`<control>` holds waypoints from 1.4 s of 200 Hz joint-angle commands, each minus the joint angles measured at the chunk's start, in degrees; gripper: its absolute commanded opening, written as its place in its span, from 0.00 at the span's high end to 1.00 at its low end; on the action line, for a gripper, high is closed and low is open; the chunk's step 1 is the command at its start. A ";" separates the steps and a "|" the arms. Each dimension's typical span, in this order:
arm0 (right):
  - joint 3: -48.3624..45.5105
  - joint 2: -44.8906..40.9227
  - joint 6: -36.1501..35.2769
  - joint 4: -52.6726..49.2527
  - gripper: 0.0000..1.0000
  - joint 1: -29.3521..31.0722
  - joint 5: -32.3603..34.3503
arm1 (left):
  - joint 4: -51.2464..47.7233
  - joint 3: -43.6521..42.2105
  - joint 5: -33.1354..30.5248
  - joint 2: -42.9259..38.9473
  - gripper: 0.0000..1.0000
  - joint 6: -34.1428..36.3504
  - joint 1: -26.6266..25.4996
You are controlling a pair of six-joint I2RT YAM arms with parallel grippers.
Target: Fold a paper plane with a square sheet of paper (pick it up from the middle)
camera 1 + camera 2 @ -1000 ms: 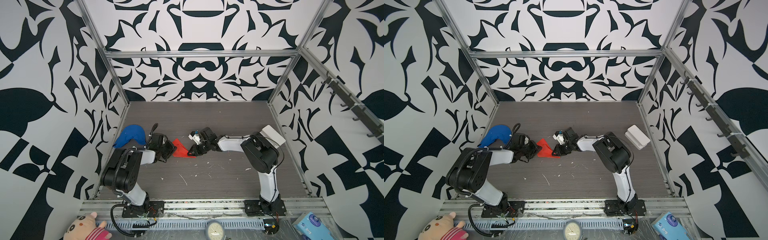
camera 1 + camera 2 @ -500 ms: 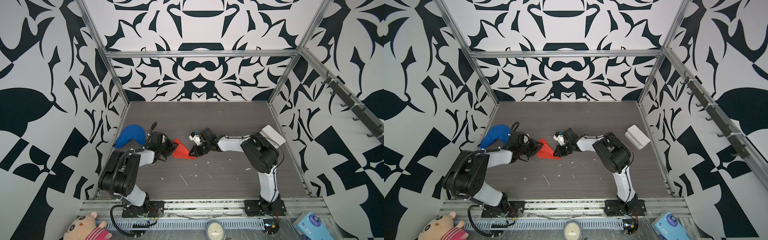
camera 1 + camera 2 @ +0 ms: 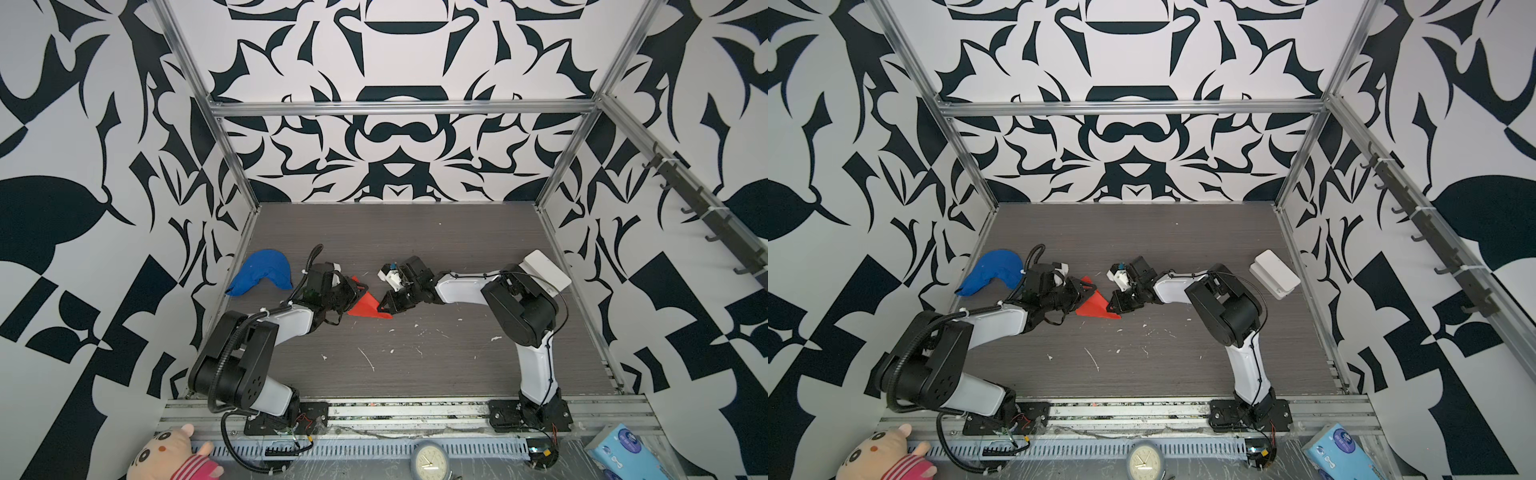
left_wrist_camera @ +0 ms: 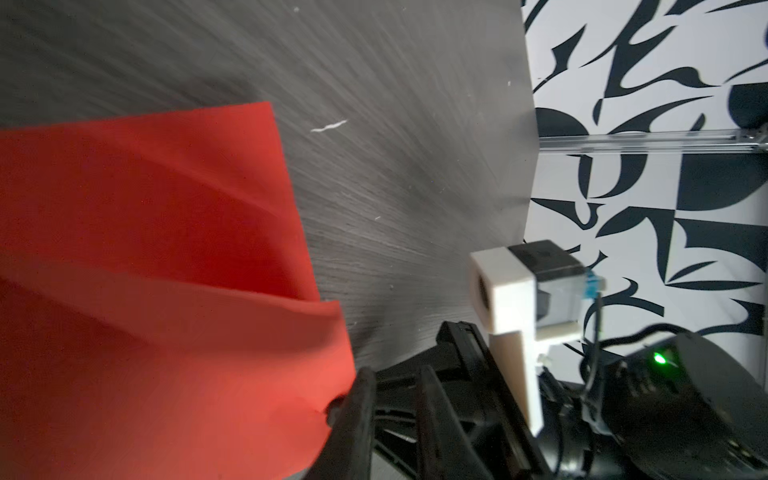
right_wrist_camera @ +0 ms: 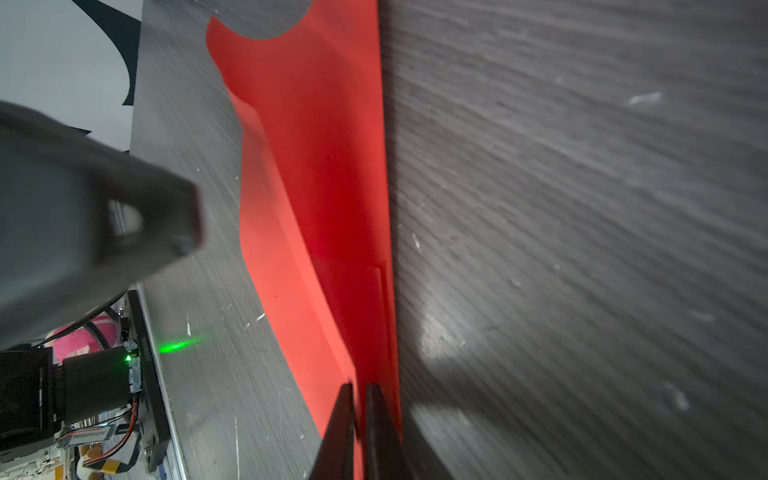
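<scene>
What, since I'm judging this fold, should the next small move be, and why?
Probably slide the left tool flat along the paper to crease it: the right tool pinches one end, but the upper layer bulges up, uncreased.

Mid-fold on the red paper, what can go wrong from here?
1. The right gripper pinches only the red paper's edge; a tug may slip or tear it.
2. The layers bow apart, so the crease may land crooked.
3. The left gripper sits close to the right; they may bump.
</scene>
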 commanded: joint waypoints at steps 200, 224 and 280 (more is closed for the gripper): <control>3.57 -1.59 2.04 -7.98 0.80 -1.33 -5.61 | -4.89 1.56 -3.50 7.66 0.90 2.36 -0.04; 4.61 -2.09 2.14 -9.51 0.79 -1.42 -7.07 | -4.89 1.55 -3.58 7.70 0.90 2.45 -0.01; 7.27 -3.47 0.61 -14.58 0.78 -1.08 -2.35 | -4.79 2.22 -3.00 8.33 0.90 2.72 -0.02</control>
